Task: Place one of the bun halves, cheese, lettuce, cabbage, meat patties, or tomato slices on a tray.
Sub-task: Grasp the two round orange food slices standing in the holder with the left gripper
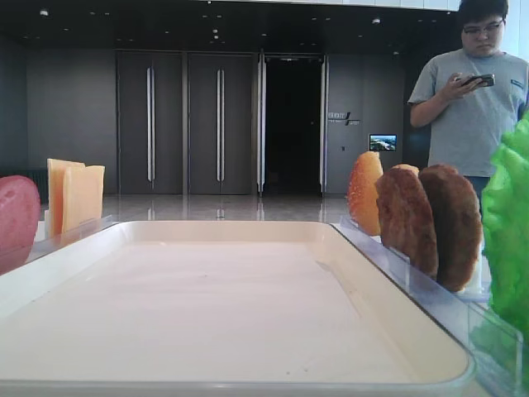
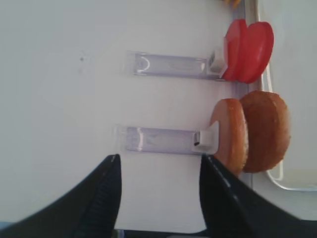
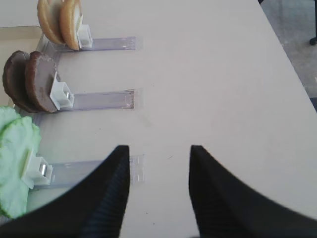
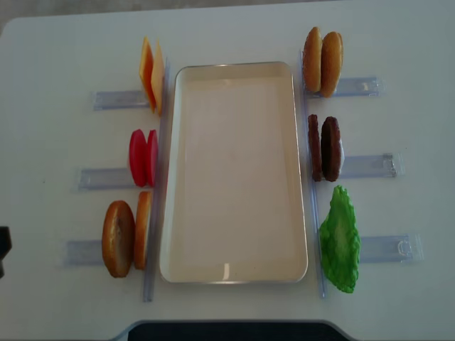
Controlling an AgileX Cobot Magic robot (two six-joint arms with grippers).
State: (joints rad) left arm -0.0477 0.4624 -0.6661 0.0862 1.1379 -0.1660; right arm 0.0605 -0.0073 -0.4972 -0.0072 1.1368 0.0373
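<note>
My left pincer (image 2: 159,198) hangs over bare table (image 2: 64,99) with its jaws spread wide and nothing between them; my right pincer (image 3: 158,191) is likewise agape and empty. Ahead of the left one, the bun halves (image 2: 252,134) stand on edge in a clear slotted holder (image 2: 163,140), just beside the tray (image 4: 234,170), whose cream floor bears no ingredient yet. Further along stand the tomato slices (image 2: 247,49) and cheese (image 4: 151,74); across the tray, a second bun pair (image 4: 322,62), the meat patties (image 4: 324,148) and the lettuce (image 4: 340,240). Risks, as I judge them: the paired discs lean together, so a careless closure could seize both or topple one; a snagged holder might slide. No legible writing or brand appears on anything here.
</note>
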